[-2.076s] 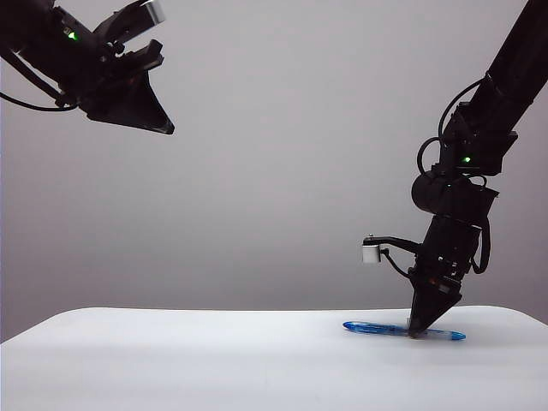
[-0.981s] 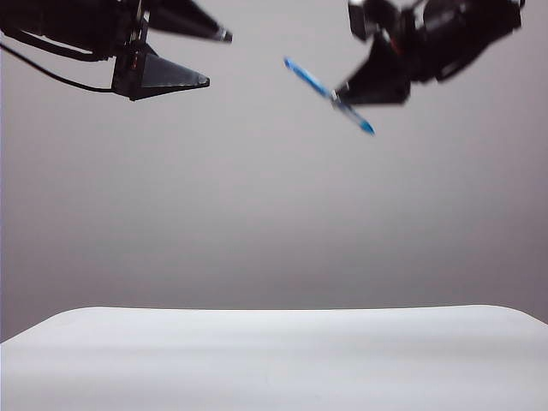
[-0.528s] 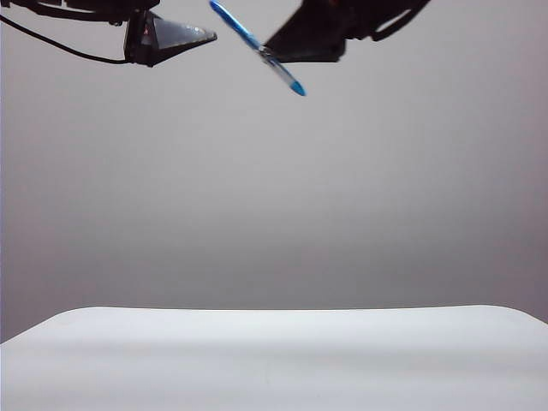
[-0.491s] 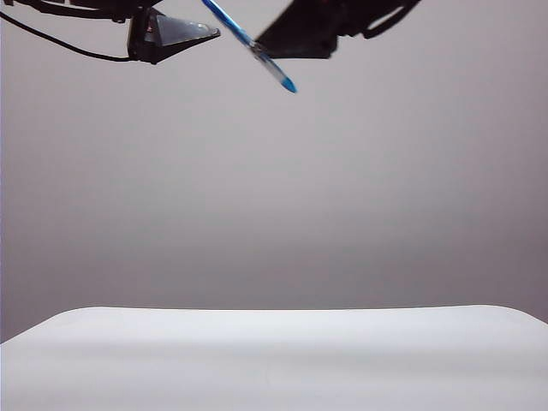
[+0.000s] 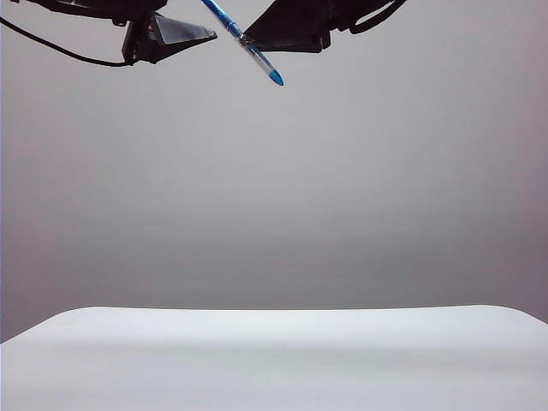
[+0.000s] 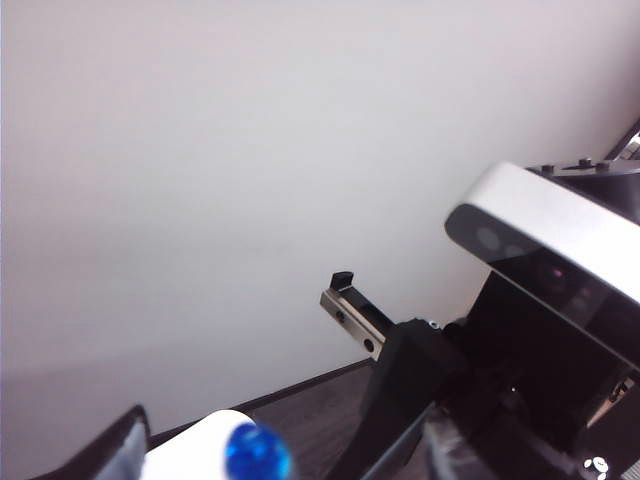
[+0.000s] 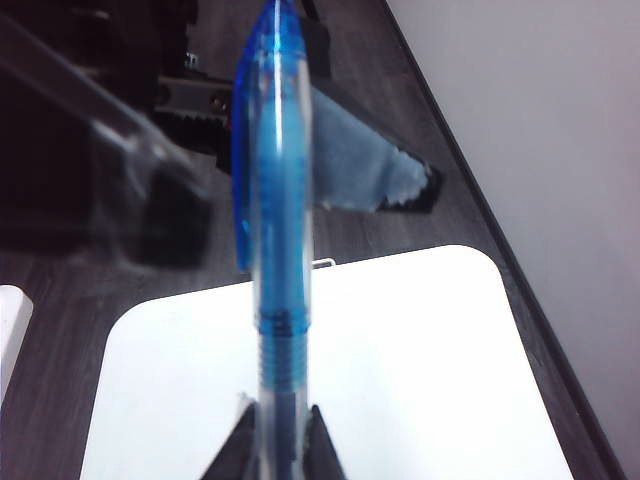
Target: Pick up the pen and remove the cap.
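White table (image 5: 274,351); no legible writing.

The right gripper (image 7: 283,440) is clamped on the pen (image 7: 276,330), its blue cap (image 7: 270,150) pointing away. Beyond, the left gripper's serrated finger (image 7: 370,170) crosses behind the cap, above the white table (image 7: 420,380).

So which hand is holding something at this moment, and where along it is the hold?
The right hand holds the pen around mid-barrel, below the cap. The left hand holds nothing.
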Robot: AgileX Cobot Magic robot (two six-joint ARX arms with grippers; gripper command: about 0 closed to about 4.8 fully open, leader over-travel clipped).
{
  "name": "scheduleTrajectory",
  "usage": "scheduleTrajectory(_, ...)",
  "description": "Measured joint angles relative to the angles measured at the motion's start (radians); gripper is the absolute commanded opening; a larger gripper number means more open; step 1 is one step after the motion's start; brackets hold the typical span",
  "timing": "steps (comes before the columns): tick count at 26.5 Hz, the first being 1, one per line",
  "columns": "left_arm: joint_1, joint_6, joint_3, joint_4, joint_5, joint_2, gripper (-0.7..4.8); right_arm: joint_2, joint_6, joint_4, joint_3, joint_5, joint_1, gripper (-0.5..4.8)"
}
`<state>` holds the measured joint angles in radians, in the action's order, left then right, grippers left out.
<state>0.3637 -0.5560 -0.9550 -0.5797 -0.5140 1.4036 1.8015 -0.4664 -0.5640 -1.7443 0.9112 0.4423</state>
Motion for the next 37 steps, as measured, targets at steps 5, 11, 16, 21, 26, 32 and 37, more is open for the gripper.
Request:
scheduleTrajectory(5,0.025,0.002,0.0,0.0,0.033,0.0,2.25,0.0,0.004,0.008,0.0,0.0,0.001,-0.05)
scheduleTrajectory(11,0.032,0.017,0.0,0.002,0.048,0.0,0.48,0.0,0.016,0.009,0.0,0.005,0.001,-0.05)
scheduleTrajectory(16,0.035,0.021,0.0,0.0,0.054,0.001,0.48,0.0,0.017,0.008,0.0,0.005,0.001,-0.05)
scheduleTrajectory(21,0.035,0.021,0.0,0.0,0.051,0.001,0.47,0.0,0.017,0.006,0.0,0.005,0.001,-0.04)
scheduleTrajectory(26,0.033,0.025,0.002,-0.04,-0.01,0.002,0.47,-0.002,0.018,0.007,-0.001,0.043,0.0,2.04)
scheduleTrajectory(32,0.038,0.024,0.0,-0.086,-0.088,0.001,0.46,0.0,0.025,-0.001,0.0,0.113,0.001,2.74)
scheduleTrajectory(37,0.034,0.074,0.0,-0.091,-0.211,0.001,0.42,0.0,0.025,-0.002,0.0,0.135,0.0,2.74)
